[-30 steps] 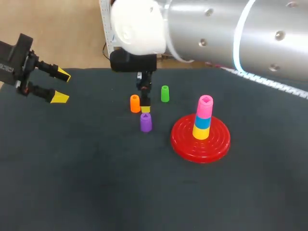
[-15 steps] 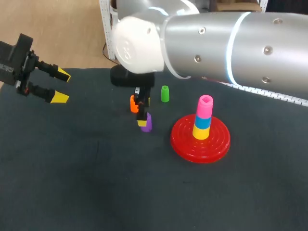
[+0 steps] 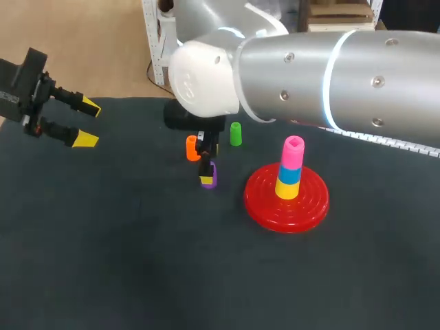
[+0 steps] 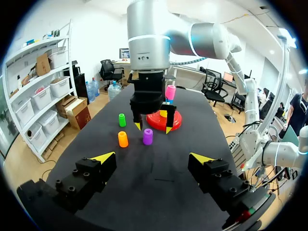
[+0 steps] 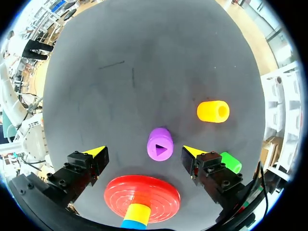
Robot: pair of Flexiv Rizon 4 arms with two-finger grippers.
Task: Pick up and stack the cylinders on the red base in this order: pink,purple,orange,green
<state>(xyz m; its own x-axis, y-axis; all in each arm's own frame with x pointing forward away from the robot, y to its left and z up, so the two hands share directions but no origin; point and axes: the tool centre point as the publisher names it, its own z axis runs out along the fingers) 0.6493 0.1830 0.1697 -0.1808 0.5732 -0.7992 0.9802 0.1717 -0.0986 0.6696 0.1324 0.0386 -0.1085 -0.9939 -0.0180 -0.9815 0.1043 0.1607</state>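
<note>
Purple cylinder [image 5: 160, 144] now between spread fingers of right gripper [image 5: 144, 150], which has dropped lower in the last second. Left gripper [image 4: 151, 157] unmoved, fingers apart.

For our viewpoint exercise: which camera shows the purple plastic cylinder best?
The right wrist view: the purple plastic cylinder sits unobstructed between the open right claw's fingers, top hole visible. The left wrist view shows it small and distant; in the head view that claw partly hides it.

Dark table [image 3: 103, 240] — red base [image 3: 265, 206], purple cylinder [image 5: 160, 143], orange cylinder [image 3: 192, 148] and green cylinder [image 3: 236, 134] directly on it
</note>
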